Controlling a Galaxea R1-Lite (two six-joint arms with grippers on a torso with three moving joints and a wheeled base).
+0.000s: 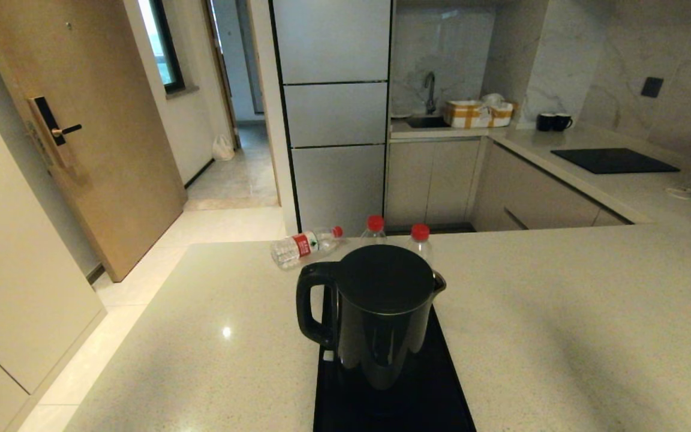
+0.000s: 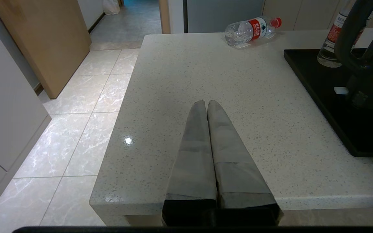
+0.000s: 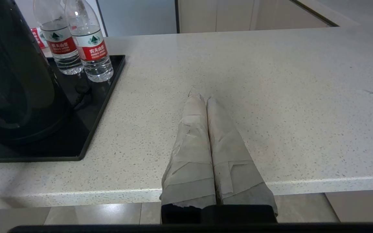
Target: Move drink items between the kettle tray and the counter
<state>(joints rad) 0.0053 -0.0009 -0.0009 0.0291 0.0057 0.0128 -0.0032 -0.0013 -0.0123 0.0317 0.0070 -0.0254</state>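
Observation:
A tall glossy black kettle [image 1: 381,312] stands on the black kettle tray [image 1: 447,396] near the front of the pale speckled counter [image 1: 561,312]. Two upright red-capped water bottles [image 3: 62,45] [image 3: 92,48] stand at the tray's far end. Another bottle [image 1: 303,246] lies on its side on the counter, off the tray's far left corner. My left gripper [image 2: 207,103] is shut and empty over the counter's near edge, left of the tray [image 2: 319,84]. Right of the tray [image 3: 102,94], my right gripper [image 3: 202,97] is likewise shut and empty. Neither shows in the head view.
The counter runs back along the right, carrying a black cooktop panel [image 1: 614,160] and two dark mugs [image 1: 552,122]. A sink with a faucet [image 1: 429,90] and a yellow-striped box [image 1: 477,113] sit behind. Tiled floor [image 2: 76,129] and a wooden door [image 1: 93,150] lie to the left.

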